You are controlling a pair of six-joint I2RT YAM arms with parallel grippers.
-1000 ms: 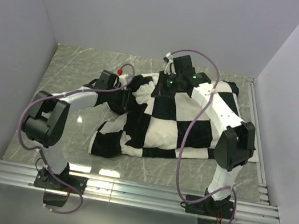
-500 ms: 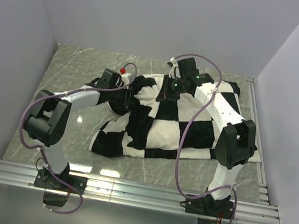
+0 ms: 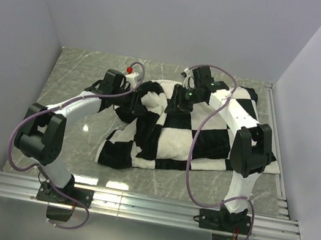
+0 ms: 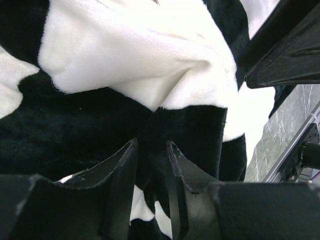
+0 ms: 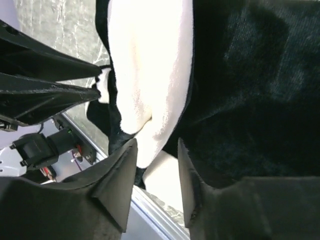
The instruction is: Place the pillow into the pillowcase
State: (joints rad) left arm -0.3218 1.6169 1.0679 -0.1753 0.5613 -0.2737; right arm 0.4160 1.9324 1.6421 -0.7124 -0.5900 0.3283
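Marble table [image 3: 81,78] bore the pillowcase [image 3: 166,140]; left gripper [image 4: 151,145] and right gripper [image 5: 156,147] each hovered part open at upper centre, probably to spread its mouth.

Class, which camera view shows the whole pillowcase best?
The top external view: nearly the whole checkered outline of the pillowcase shows there, spread out. The left wrist and right wrist views show only close-up black-and-white folds between the fingers.

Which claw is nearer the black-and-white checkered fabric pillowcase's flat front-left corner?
Left. The left gripper hovers part open over the checkered pillowcase, well behind that corner; the right gripper is part open farther right.
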